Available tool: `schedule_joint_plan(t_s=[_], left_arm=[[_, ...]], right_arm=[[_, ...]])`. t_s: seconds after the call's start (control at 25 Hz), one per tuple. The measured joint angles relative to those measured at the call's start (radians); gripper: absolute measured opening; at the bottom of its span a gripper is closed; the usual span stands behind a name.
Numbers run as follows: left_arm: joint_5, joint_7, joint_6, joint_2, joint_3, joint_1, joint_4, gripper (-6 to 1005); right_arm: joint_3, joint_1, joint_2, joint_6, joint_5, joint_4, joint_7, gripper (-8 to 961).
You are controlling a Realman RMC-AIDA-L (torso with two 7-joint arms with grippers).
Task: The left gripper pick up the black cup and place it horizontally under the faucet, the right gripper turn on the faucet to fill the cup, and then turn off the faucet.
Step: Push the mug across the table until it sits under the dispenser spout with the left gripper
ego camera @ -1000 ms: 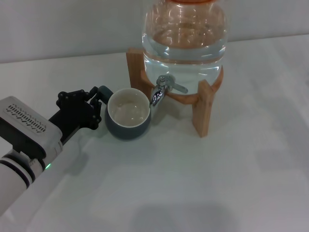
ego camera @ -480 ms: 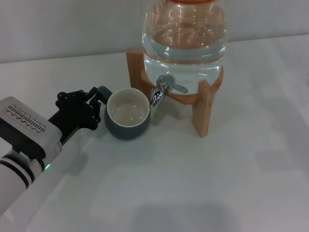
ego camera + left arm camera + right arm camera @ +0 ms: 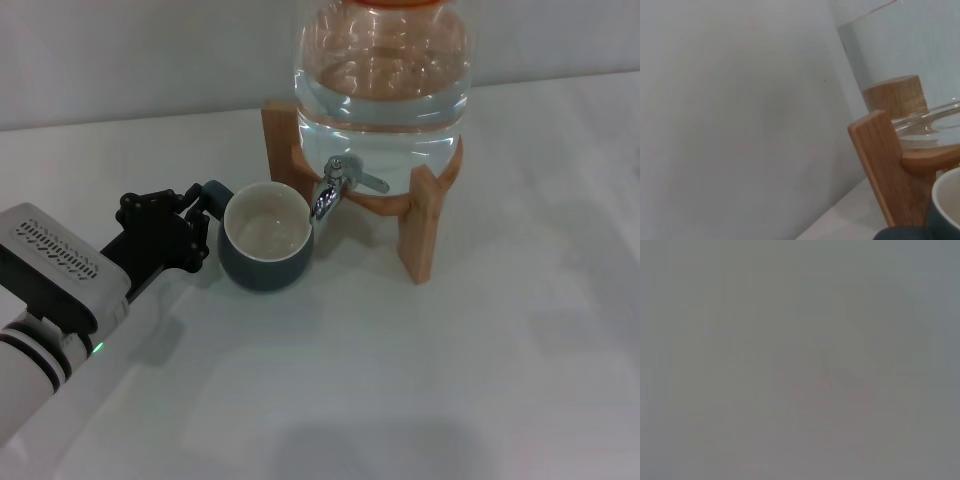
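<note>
Nearest to the camera, the left gripper (image 3: 195, 215) — black jointed claw fingers at the end of a white arm with a pale grey vented box — lies low over the white table (image 3: 420, 380). Its fingers are closed around the small loop handle of the black cup (image 3: 265, 240), so the claw grips the cup at its left side.

There is one cup: a squat, rounded mug, dark grey-black and glazed outside, cream-white inside. It stands upright on the table, with its right rim just under the downturned spout of the faucet (image 3: 335, 187).

There is one faucet too, small and of shiny chrome, with a flat silver lever handle pointing to the right.

Behind it stands one large clear glass jar (image 3: 382, 75), round and partly filled with water, resting on a tan wooden stand (image 3: 425, 225). In the left wrist view one wooden leg (image 3: 890, 170) shows beside the cup rim (image 3: 946, 200).

The right gripper is not in view.
</note>
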Motion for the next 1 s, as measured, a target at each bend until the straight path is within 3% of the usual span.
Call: schedule_joint_plan(t_s=[1.0], left_arm=[[0.028, 0.012, -0.027, 0.003, 0.001, -0.009, 0.001, 58]], right_arm=[[-0.001, 0.000, 0.000, -0.001, 0.000, 0.000, 0.000, 855]])
